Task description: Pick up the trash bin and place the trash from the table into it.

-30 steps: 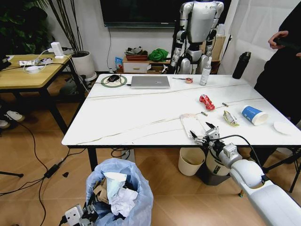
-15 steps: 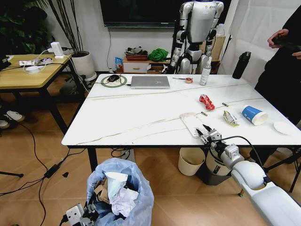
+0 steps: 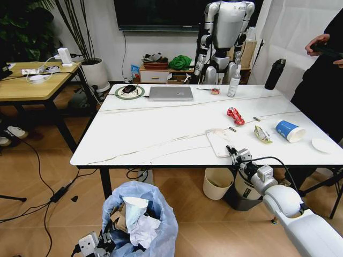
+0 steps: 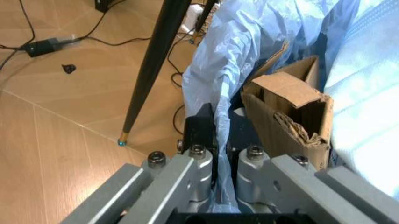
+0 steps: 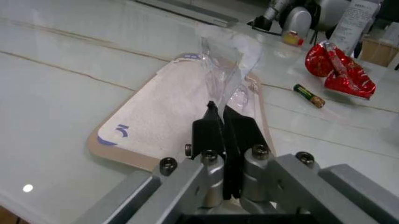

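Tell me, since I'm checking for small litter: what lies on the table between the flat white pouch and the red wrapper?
A small battery lies on the table between the flat white pouch and the red wrapper; the right wrist view shows it.

A blue mark looking like the digit 5 is showing on a corner of the flat white pouch (image 5: 181, 119). The white bottle's label (image 5: 355, 18) is carrying print too small to read.

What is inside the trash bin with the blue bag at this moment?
Inside the trash bin lie white tissues and torn brown cardboard. The left claw is shut on the bag's edge. Anything deeper is covered by this litter.
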`<state>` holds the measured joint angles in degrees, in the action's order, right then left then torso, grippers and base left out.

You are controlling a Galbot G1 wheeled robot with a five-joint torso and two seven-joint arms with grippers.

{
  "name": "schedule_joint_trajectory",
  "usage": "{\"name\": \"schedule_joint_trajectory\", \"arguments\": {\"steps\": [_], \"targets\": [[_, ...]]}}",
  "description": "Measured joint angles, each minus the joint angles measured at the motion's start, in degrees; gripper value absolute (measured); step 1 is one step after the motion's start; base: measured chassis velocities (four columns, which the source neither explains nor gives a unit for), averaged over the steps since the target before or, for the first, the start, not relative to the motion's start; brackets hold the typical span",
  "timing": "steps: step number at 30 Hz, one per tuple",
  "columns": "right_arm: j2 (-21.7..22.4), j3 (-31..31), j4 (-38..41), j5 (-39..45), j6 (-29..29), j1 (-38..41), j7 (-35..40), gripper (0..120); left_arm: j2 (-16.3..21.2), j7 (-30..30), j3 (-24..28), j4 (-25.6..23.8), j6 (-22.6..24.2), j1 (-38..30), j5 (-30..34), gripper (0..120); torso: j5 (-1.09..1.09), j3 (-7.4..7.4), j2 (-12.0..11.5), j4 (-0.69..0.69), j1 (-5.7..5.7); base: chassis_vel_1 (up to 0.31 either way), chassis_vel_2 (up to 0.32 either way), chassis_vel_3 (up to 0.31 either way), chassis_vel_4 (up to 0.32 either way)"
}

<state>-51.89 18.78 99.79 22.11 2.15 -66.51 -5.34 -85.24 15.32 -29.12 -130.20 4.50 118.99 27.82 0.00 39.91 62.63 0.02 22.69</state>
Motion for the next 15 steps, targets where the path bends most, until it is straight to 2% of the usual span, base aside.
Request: {"name": "schedule_joint_trajectory", "arguments": {"steps": [9,12,15], "targets": [[1.4,4.2,8.3,12.3,-3.3,-2.3,-1.3,0,1.3,0.1,1.0,0.5,0.0,-0.9,0.4,0,-0.02,0.0,0.0,0.01,0.0,0.0,0.0,0.0,0.0],[1.5,4.3,8.5,12.6,-3.4,-2.6,-1.4,0,1.3,0.1,1.0,0.5,0.0,-0.9,0.4,0,-0.02,0.0,0.0,0.01,0.0,0.0,0.0,0.0,0.0],[2.6,5.4,13.8,17.5,-6.3,-7.4,-3.4,0,1.9,0.2,1.1,0.5,0.2,-1.4,1.1,0,0.0,0.0,0.0,-0.03,0.0,0.0,0.0,0.0,0.0]]}}
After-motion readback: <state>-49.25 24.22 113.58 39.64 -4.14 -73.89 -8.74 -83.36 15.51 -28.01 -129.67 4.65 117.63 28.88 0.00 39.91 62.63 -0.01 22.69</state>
